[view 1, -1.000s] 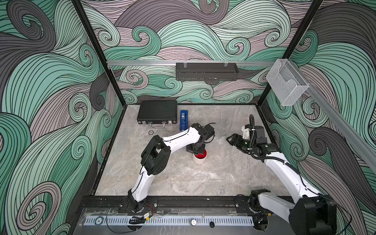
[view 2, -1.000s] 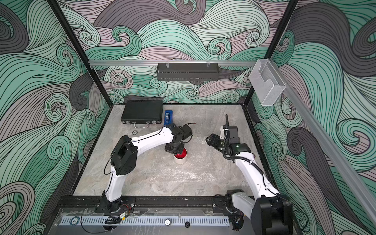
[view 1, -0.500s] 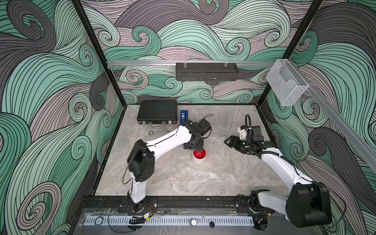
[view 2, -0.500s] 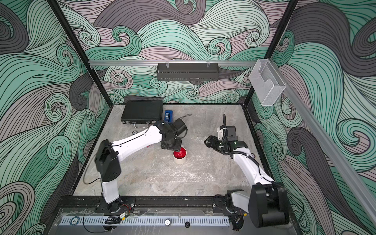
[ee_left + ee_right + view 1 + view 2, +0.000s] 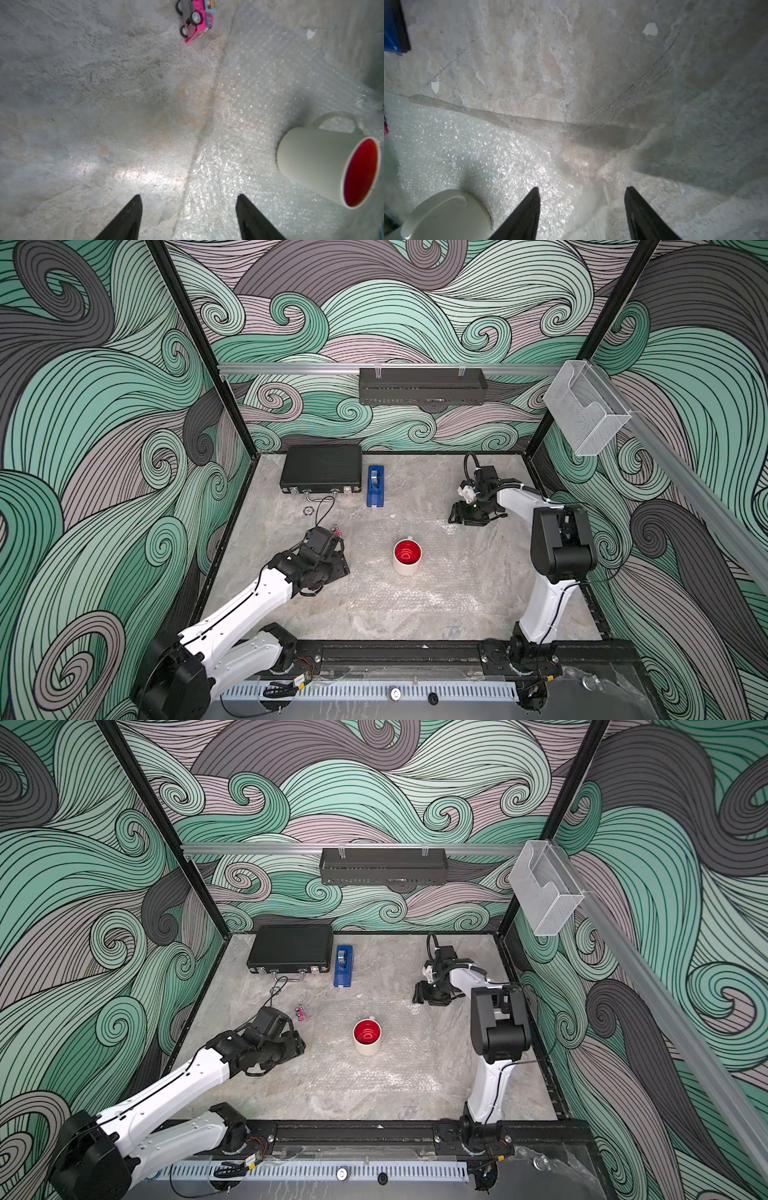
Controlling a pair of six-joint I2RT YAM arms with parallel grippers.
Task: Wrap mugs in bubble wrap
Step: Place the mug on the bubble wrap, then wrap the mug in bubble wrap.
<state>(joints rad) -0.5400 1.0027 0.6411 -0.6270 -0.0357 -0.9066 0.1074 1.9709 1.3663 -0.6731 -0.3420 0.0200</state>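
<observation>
Mug (image 5: 407,556) stands upright on bubble wrap (image 5: 419,597), ctr of surface (image 5: 419,489), red inside showing. Left gripper (image 5: 188,218) fingers apart, empty, over wrap's edge; right gripper (image 5: 582,212) fingers apart at wrap's far corner.

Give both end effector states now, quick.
Left end effector: open, holding nothing.
Right end effector: open, over the wrap edge, nothing gripped.

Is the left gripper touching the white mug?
Apart. In the left wrist view the left gripper stands open and empty, and a stretch of bubble wrap lies between it and the mug.
</observation>
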